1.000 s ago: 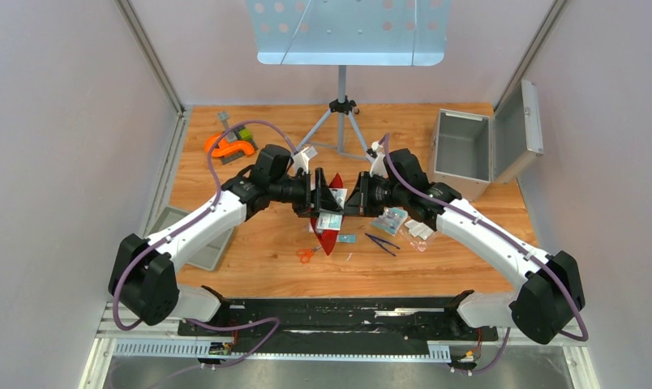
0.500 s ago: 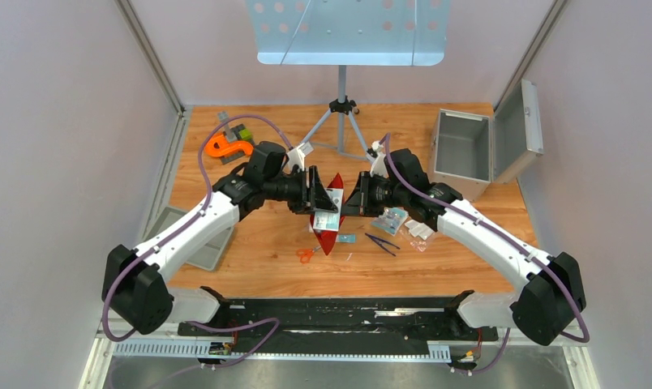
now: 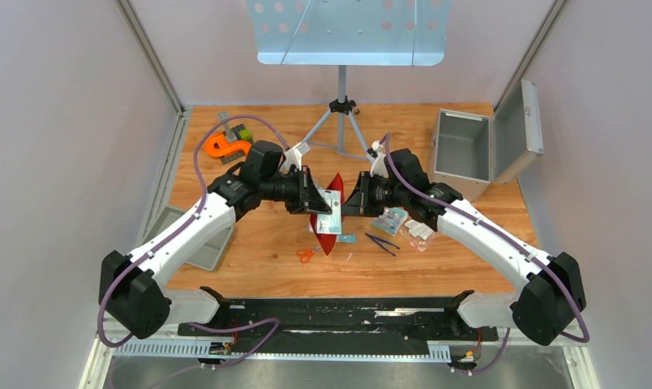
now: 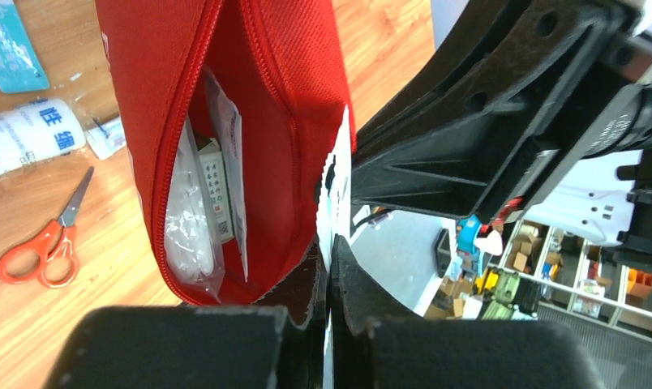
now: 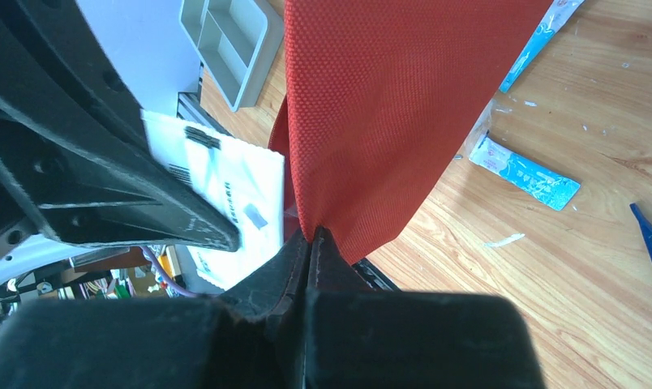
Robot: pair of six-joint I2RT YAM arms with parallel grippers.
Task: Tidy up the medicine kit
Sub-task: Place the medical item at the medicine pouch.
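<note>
A red pouch [image 3: 328, 232] hangs upright over the middle of the table, and my right gripper [image 3: 349, 206] is shut on its edge. In the right wrist view the right gripper [image 5: 310, 237] pinches the red pouch [image 5: 404, 97] fabric. The left wrist view shows the red pouch [image 4: 282, 97] unzipped, with a plastic bag and small boxes inside. Beside that opening, my left gripper [image 4: 329, 261] is shut on a thin white packet [image 4: 341, 186] seen edge-on. From above, the left gripper [image 3: 324, 207] holds the white packet [image 3: 333, 200] against the pouch's top. The white packet [image 5: 233, 190] also shows in the right wrist view.
Orange scissors [image 3: 306, 254], a blue sachet [image 3: 346, 238], blue tweezers [image 3: 383, 241] and loose packets [image 3: 390, 219] lie around the pouch. An open grey metal box [image 3: 465, 154] stands back right, a grey tray [image 3: 195, 243] left, a tripod stand [image 3: 341, 121] behind.
My left gripper has closed on the white packet and drawn back slightly to the left, lifting the packet toward the pouch's top. The right gripper has kept its hold.
</note>
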